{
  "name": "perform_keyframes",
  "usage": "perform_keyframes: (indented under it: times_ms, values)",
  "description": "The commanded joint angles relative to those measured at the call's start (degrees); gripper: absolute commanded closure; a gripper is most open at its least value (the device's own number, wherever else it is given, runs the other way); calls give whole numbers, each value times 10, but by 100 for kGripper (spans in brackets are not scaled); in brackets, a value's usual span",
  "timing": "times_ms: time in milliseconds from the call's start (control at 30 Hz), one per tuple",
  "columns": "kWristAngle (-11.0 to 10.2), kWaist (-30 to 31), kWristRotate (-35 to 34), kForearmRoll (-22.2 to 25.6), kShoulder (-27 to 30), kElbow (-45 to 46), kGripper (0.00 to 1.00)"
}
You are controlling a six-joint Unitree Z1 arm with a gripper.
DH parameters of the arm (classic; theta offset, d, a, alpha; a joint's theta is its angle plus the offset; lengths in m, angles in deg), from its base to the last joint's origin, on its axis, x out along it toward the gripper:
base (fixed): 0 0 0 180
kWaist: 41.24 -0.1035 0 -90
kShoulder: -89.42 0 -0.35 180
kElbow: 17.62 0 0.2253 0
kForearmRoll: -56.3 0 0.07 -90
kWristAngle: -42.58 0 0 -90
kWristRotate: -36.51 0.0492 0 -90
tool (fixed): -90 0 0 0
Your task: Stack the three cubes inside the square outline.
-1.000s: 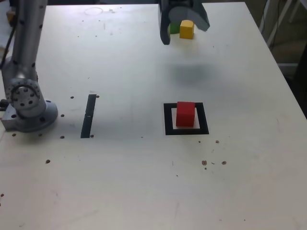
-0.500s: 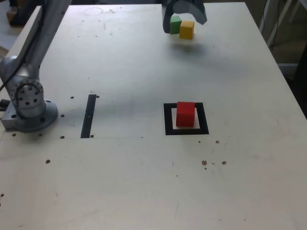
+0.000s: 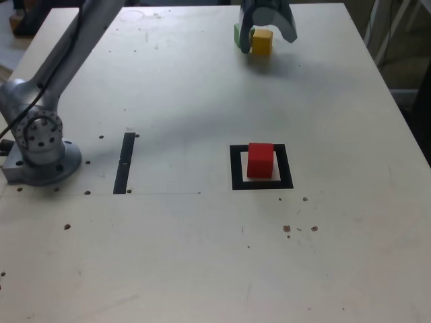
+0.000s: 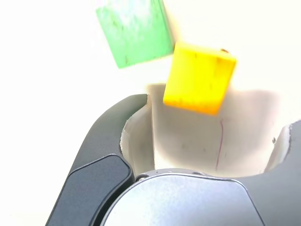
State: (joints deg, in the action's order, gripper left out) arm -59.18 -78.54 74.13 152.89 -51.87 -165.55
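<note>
Reaching for the second block: one pincer [image 3: 264, 32], jaws spread wide with nothing between them, poised over the far edge of the worktop [image 3: 175, 256] around the yellow cube [image 3: 261, 42]. Item, red cube [image 3: 260, 160], standing upright on the pale centre of the square outline [image 3: 236, 168], well apart from the other two. Item, yellow cube, just in front of the open jaws and not gripped. Item, green cube [image 3: 238, 35], just beside the yellow one toward the exterior view's left, largely hidden there behind one jaw. Item, thin black strip [image 3: 124, 162], near the arm's base [image 3: 42, 151], no part of the task. Step judged: one cube placed, two to go; the next move calls for the jaws to straddle the yellow cube alone, clear of its green neighbour, before closing. Exterior view alone shows the outline, red cube and base. Wrist view alone shows the green cube's whole top face, the narrow gap between the two cubes, and the yellow cube lying skewed to the jaws.
</note>
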Motion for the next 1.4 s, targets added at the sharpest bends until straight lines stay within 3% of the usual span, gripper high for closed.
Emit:
perform_keyframes:
  times_ms: [0,533,667,967,1367]
  values:
    - [3,-3,4,3,-6,-11,10]
    - [-3,-8,12,10,-23,-40,17]
    - [-7,-8,12,12,-25,-45,24]
    - [-16,-8,11,11,-32,-47,51]
    - [-16,-8,10,16,-38,-47,56]
